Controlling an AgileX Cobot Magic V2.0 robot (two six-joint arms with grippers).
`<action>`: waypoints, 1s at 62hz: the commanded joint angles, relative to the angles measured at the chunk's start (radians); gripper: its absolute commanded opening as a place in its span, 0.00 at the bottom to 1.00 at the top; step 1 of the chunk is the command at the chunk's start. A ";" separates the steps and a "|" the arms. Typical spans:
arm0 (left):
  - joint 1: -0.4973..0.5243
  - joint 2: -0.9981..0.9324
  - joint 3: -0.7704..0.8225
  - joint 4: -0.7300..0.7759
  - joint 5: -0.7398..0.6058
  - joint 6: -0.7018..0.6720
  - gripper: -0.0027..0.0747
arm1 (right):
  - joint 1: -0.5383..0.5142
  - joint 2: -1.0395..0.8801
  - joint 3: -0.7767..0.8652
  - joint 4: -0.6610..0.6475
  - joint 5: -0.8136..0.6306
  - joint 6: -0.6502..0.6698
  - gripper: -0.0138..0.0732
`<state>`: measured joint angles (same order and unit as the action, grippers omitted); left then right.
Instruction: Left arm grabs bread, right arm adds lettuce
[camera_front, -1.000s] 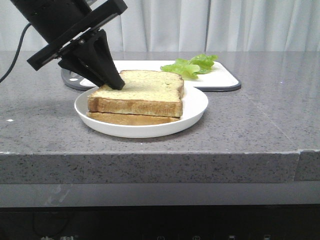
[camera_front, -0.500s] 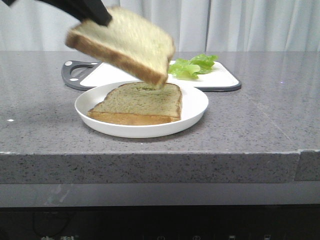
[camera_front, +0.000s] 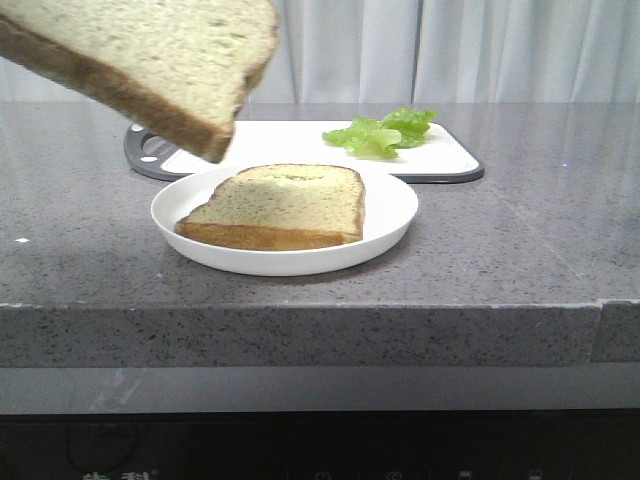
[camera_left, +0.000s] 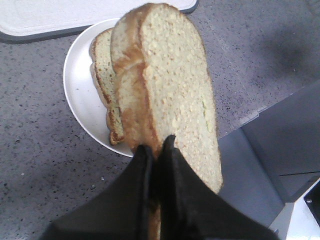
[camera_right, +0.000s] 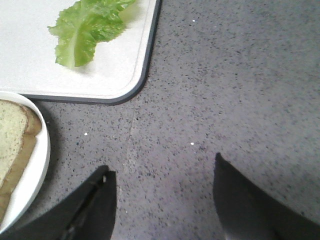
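In the front view we see the bread (camera_front: 150, 62) tilted at the upper left, above the plate (camera_front: 390, 215); the lettuce (camera_front: 380, 132) lies on the board (camera_front: 450, 158). In the left wrist view our left arm (camera_left: 156, 150) has its jaws clamped on the bread's crust. In the right wrist view our right arm (camera_right: 162, 197) hangs over the worktop (camera_right: 225, 90), jaws spread.

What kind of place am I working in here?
Probably a kitchen-style counter set up for making sandwiches: a speckled grey stone worktop, a white cutting board holding lettuce, and a white plate with a bread slice. White curtains hang behind.
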<state>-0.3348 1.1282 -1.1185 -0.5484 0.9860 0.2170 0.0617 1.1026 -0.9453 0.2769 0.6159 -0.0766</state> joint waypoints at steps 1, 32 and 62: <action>0.011 -0.043 -0.018 -0.024 -0.058 -0.001 0.01 | 0.000 0.081 -0.091 0.085 -0.063 -0.063 0.67; 0.011 -0.052 -0.018 -0.003 -0.046 -0.001 0.01 | -0.045 0.561 -0.456 0.661 0.030 -0.468 0.67; 0.011 -0.052 -0.018 -0.003 -0.055 -0.001 0.01 | -0.035 0.908 -0.783 0.785 0.103 -0.490 0.67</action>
<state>-0.3301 1.0967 -1.1104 -0.5162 0.9860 0.2170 0.0249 2.0345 -1.6570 1.0009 0.7102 -0.5513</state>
